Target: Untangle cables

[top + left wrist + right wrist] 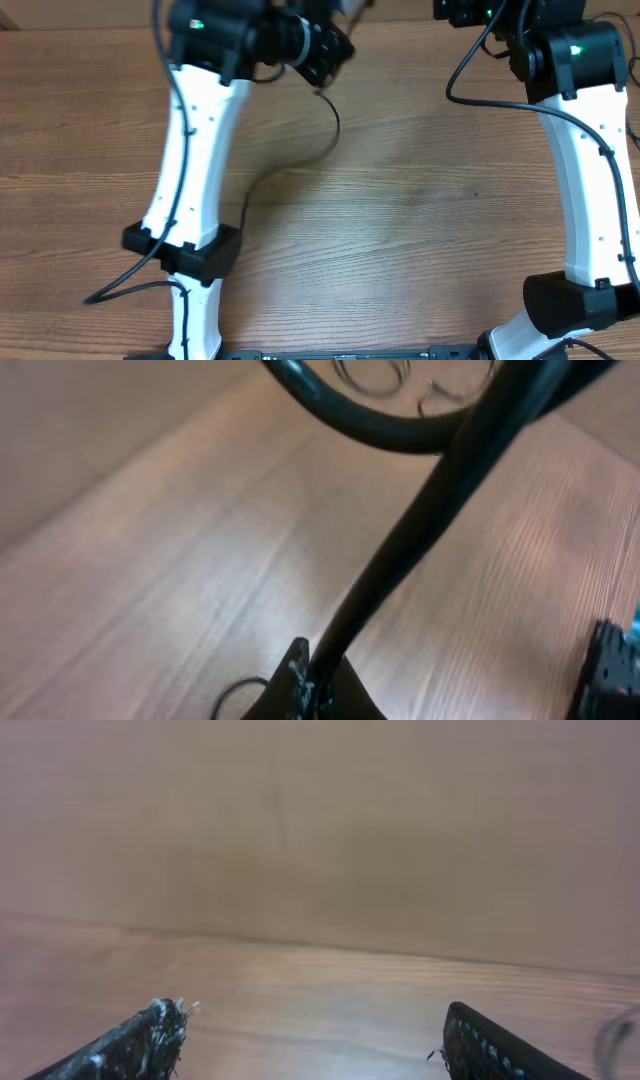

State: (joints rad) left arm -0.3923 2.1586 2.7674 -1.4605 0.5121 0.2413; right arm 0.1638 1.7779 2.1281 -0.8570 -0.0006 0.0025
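Overhead, left gripper (320, 55): at the far edge of the table (420, 200), dark and blurred; the jaws show from here.
Overhead, cable (335, 120): one thin black cord hangs from that gripper, curves toward the middle, then runs back to the left arm's elbow, where it goes out of sight.
Overhead, right gripper: out of the frame at the top; only the arm shows.
Overhead, tangle: no knot or pile is visible in this view.
Left wrist, left gripper (305, 670): clamped tight on the cable (420, 530), which rises taut from the jaws toward the upper right.
Left wrist, loops (370, 375): thin coils lie on the wood at the top, behind a thick blurred arc of cord; whether they cross each other I cannot tell.
Right wrist, right gripper (315, 1030): fingers spread wide, nothing between them, bare wood and a wall ahead.
Right wrist, cable: only a dark smear at the right edge, too blurred to name.
Progress: likely midway; one cord is being drawn out straight, while the coils at the far side seem left to separate.
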